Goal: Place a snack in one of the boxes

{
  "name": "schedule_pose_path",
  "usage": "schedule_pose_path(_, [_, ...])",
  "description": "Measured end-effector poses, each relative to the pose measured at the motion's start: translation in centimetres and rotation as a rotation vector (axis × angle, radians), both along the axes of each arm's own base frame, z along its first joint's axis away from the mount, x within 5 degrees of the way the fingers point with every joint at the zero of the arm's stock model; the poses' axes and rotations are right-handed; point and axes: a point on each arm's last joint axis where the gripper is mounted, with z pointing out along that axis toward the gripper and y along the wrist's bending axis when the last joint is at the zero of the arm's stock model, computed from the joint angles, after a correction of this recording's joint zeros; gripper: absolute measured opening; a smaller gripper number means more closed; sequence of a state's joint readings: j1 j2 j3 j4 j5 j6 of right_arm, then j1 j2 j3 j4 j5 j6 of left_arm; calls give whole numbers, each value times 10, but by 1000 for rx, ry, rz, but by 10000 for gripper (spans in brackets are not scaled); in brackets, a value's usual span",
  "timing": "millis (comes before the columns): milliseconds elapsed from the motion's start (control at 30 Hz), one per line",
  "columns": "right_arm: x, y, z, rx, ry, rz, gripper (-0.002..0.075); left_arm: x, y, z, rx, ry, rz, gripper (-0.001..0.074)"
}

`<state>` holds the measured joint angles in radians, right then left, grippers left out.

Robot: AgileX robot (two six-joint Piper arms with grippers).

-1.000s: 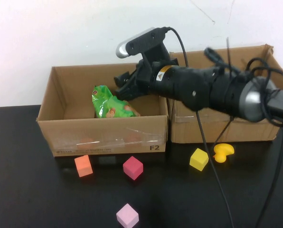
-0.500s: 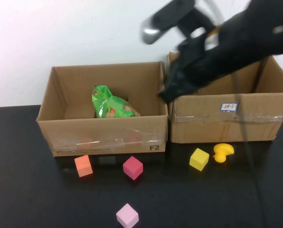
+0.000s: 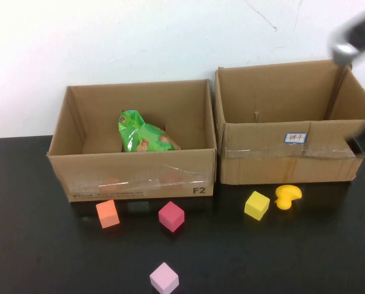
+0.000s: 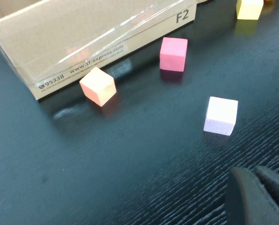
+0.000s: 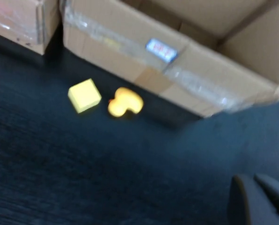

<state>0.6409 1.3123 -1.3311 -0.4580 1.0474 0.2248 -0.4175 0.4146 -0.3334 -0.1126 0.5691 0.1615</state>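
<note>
A green snack bag (image 3: 142, 136) lies inside the left cardboard box (image 3: 133, 174), against its back wall. The right cardboard box (image 3: 293, 153) holds nothing I can see. My right arm (image 3: 359, 38) is a blur at the far right edge of the high view, above and beside the right box. My right gripper (image 5: 249, 178) is shut and empty, over the black table in front of the right box (image 5: 177, 61). My left gripper (image 4: 252, 171) is shut and empty, low over the table in front of the left box (image 4: 83, 37). It does not show in the high view.
Loose toys lie on the black table in front of the boxes: an orange block (image 3: 108, 214), a magenta block (image 3: 171, 216), a light pink block (image 3: 164, 278), a yellow block (image 3: 256, 205) and a yellow duck (image 3: 287, 196).
My right arm has pulled out of the left box, swung up and to the right, and now sits at the right edge. The snack bag has stayed in the left box.
</note>
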Motion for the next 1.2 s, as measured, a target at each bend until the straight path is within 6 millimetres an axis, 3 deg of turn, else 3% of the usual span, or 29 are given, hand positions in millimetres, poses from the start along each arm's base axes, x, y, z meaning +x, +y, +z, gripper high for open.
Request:
schedule_pose_path(300, [-83,-50,-67,273,-32,-74,1,0,0,0,-2,1,0,-1])
schedule_pose_path(500, [-120,-68,-103,438,-100,-20,1,1,0,1,-6,-10,1,-1])
schedule_pose_path(667, [-132,-75,-119,458,-95,-20,0,1,0,2,-12,-18,2,-1])
schedule_pose_path(1200, [-145,-73,-130,251,19,246,-1,4,-1,7,-38,-78,9,-1])
